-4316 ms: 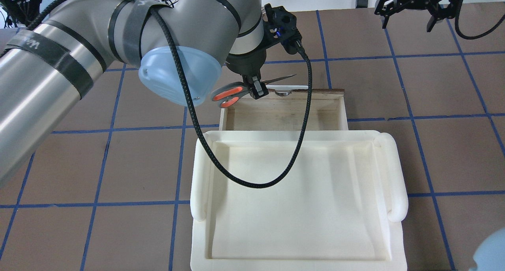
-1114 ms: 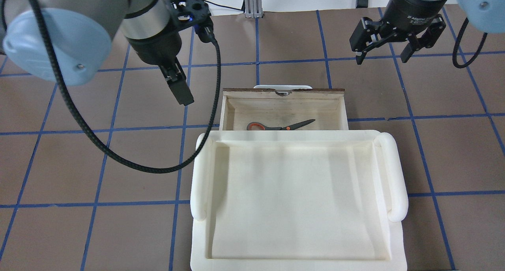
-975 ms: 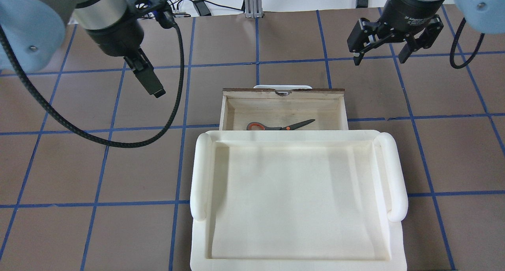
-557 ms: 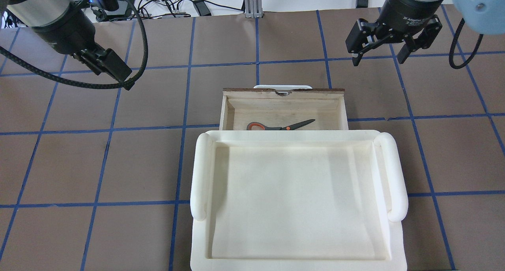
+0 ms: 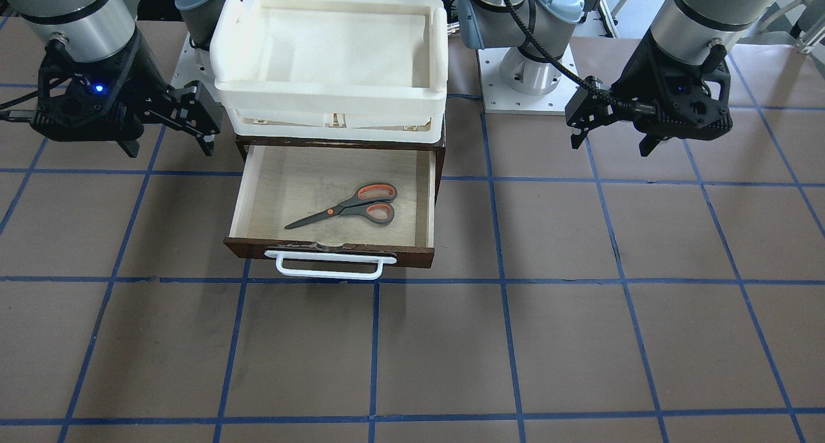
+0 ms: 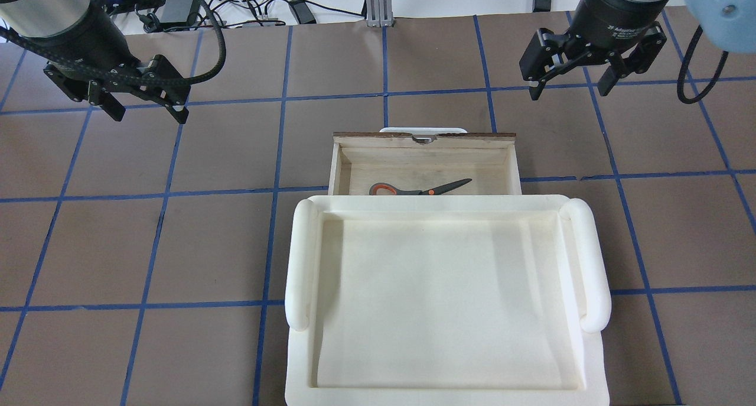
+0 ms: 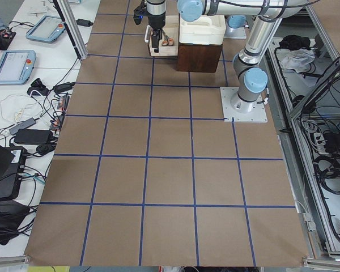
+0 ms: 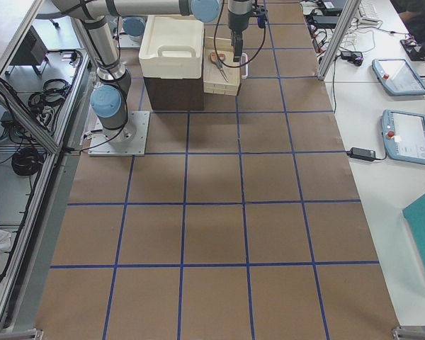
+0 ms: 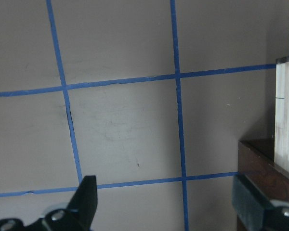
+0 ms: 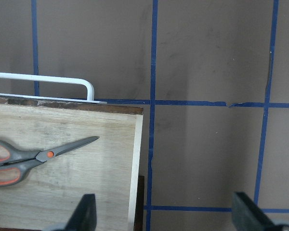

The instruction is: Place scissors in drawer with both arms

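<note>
The scissors [image 5: 351, 207] lie flat on the pale floor of the open drawer [image 5: 335, 251], blades toward its right side. In the overhead view the scissors [image 6: 413, 189] are partly hidden by the tray's rim. My left gripper [image 6: 147, 115] is open and empty, above the table well to the left of the drawer [image 6: 425, 158]. My right gripper [image 6: 568, 91] is open and empty, above the table past the drawer's front right corner. The right wrist view shows the scissors [image 10: 33, 159] and the drawer's side wall [image 10: 135, 159] below and to the left.
A white foam tray [image 6: 298, 264] sits on top of the dark cabinet that the drawer slides out of. The brown table has a blue tape grid. Cables and devices lie beyond the far edge [image 6: 254, 4].
My left gripper held the scissors over the drawer 4.3 s ago; they now lie inside. The left arm has since swung away to the left and turned. The right gripper has moved less.
</note>
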Motion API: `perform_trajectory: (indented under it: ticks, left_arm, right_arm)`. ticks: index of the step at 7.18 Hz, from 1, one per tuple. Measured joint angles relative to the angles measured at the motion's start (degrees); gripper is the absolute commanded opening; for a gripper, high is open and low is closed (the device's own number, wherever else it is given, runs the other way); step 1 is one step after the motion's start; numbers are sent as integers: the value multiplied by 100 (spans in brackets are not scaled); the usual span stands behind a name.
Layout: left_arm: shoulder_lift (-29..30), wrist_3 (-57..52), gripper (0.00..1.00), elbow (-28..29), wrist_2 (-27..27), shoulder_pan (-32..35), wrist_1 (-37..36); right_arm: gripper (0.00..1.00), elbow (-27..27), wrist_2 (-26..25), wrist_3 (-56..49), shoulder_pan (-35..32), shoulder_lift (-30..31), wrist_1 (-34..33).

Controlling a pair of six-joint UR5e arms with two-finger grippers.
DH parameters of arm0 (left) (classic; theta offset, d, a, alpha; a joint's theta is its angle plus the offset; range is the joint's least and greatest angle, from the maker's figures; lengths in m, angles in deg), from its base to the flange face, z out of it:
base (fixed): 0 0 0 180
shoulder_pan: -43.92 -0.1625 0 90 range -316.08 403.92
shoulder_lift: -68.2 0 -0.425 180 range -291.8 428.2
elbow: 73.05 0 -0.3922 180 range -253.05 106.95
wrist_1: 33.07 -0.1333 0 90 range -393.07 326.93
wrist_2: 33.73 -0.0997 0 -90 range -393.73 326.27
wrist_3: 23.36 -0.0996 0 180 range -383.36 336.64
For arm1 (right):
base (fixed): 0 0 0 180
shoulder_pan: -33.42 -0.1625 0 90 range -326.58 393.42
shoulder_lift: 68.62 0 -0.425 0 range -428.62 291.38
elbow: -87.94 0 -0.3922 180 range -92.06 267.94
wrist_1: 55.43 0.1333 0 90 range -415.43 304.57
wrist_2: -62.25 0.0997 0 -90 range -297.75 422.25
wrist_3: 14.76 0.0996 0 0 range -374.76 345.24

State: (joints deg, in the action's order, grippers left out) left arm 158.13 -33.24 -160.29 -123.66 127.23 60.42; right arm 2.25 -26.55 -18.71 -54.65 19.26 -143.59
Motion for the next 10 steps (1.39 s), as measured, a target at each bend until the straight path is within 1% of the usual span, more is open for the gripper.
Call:
perform_trajectory:
  ticks: [3, 4, 7, 10]
  left_arm:
    - [-55, 956, 100, 10, -13, 765, -189]
    - [-84, 1183, 100, 10, 11, 923, -207]
    - [-130, 1323, 100, -23, 20, 1020, -222]
    - [-170, 1293, 100, -72, 12, 992, -238]
  right_arm:
    - [100, -13, -4, 0, 0, 2, 64]
    - [100, -15, -24, -1, 1, 2, 85]
    - [100, -18, -513, 7, 2, -25, 107]
    - [100, -18, -587, 67, 2, -51, 111]
